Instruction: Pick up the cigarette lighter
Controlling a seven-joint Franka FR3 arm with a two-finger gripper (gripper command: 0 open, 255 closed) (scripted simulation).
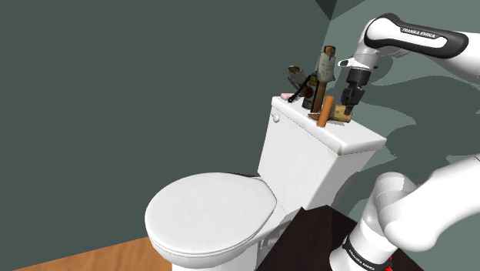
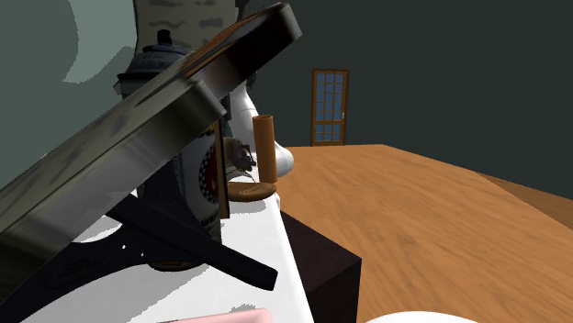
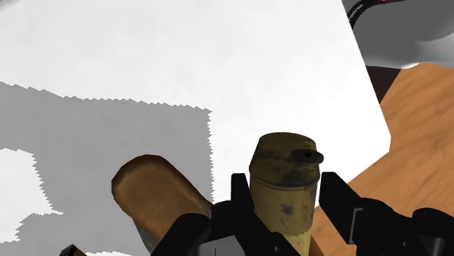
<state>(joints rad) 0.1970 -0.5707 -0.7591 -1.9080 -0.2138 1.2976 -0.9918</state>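
On the toilet tank lid (image 1: 361, 138), at the end nearest the stand, the gripper (image 1: 351, 104) points down at the lighter (image 1: 341, 115), a tan, worn, capped piece lying on its side. In the wrist view the 2 fingers (image 3: 239, 190) press against opposite sides of the lighter's body, so the gripper (image 3: 285, 190) reads as clamped on the lighter (image 3: 284, 156), with the cap poking out past the tips. An orange cylinder (image 1: 325, 110) stands just beside it, close to 1 finger, and a bottle (image 1: 327, 69) with other clutter sits toward the lid's far end.

The reach and the grip look done. The lift looks still to come: in the shoulder view the lighter's underside seems to sit at lid level, though I cannot tell for sure whether it touches. What remains, by my reading, is 1 straight pull upward, clear of the cylinder.
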